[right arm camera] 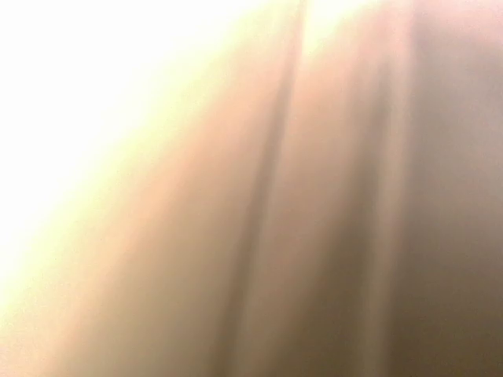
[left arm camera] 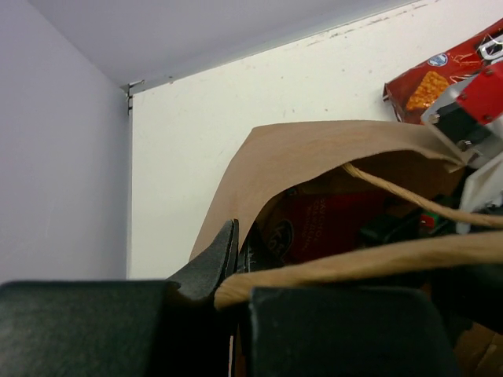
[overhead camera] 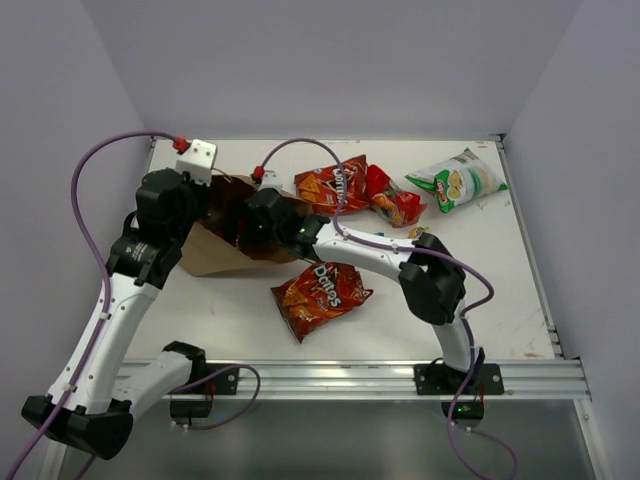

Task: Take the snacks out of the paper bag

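The brown paper bag lies on its side at the table's left, its mouth facing right. My left gripper is shut on the bag's rim, with the fingertips pinching the paper. My right gripper reaches into the bag's mouth; its fingers are hidden, and the right wrist view shows only blurred brown paper. A red cookie bag lies inside the bag. Outside lie two Doritos bags, a small red bag and a green-white chip bag.
A twisted paper handle crosses the bag's mouth. A small candy packet lies by the right arm's elbow. White walls stand at the back and on both sides. A metal rail runs along the near edge.
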